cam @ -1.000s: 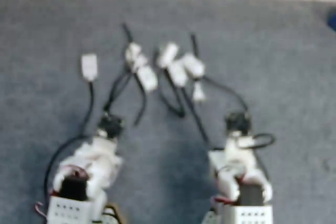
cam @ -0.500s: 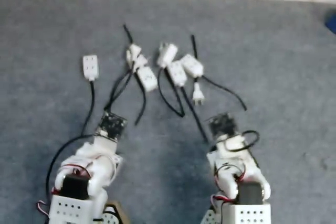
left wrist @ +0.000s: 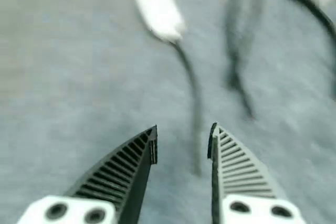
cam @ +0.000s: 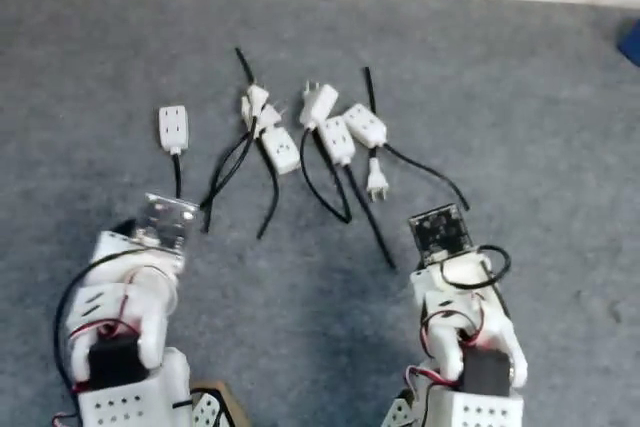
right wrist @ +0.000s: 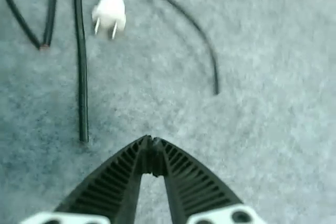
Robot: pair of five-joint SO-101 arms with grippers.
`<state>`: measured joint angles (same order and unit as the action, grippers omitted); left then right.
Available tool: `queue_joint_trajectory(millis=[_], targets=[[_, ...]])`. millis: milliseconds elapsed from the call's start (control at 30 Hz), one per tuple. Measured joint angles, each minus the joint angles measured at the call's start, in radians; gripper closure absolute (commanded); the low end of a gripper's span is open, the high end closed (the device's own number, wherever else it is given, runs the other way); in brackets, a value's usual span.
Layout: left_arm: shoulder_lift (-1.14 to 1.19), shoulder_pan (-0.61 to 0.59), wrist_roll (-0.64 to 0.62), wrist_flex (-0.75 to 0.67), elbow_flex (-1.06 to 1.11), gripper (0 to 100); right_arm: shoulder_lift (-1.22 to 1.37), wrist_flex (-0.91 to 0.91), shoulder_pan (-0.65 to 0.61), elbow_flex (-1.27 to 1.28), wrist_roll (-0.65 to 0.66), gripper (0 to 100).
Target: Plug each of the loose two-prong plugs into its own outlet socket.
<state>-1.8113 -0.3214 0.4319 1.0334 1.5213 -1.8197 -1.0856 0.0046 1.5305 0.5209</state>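
Several white outlet sockets and plugs on black cords lie in a cluster on the grey carpet. One socket lies alone at the left, others in the middle. A loose two-prong plug lies ahead of my right gripper, which is shut with nothing in it. Another plug rests at the far side of the cluster. My left gripper is open above the carpet, the lone socket and its cord ahead of it.
The left arm and right arm stand at the near edge. Black cords trail across the carpet between the arms and the cluster. A blue object sits at the far right edge.
The left arm has swung to the left, now facing the lone socket's cord. The right arm has shifted slightly and stays near the loose plug.
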Motion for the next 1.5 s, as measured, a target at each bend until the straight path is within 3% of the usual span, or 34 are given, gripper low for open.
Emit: queue_joint_trajectory(millis=[133, 233, 367, 533, 800, 1100, 1500], targets=[[0.000, -0.035, -0.040, -0.014, -0.123, 82, 0.000, -0.078, -0.026, -0.160, 0.000, 98.9], [0.000, -0.035, -0.046, 0.051, -0.213, 82, 0.069, -0.104, -0.038, -0.258, -0.002, 98.9], [0.000, -0.035, -0.046, 0.175, -0.341, 82, 0.269, -0.106, -0.044, -0.400, -0.017, 98.9], [0.054, -0.018, -0.046, 0.276, -0.471, 82, 0.618, -0.106, -0.117, -0.632, -0.149, 98.9], [0.612, 0.000, -0.044, 0.287, -0.683, 82, 1.160, -0.104, -0.172, -0.816, -0.239, 98.9], [1.350, 0.002, -0.035, 0.285, -1.063, 82, 1.355, -0.055, -0.173, -0.818, -0.241, 98.9], [1.642, 0.103, -0.037, 0.285, -1.163, 82, 1.366, -0.049, -0.175, -0.913, -0.247, 98.8]])
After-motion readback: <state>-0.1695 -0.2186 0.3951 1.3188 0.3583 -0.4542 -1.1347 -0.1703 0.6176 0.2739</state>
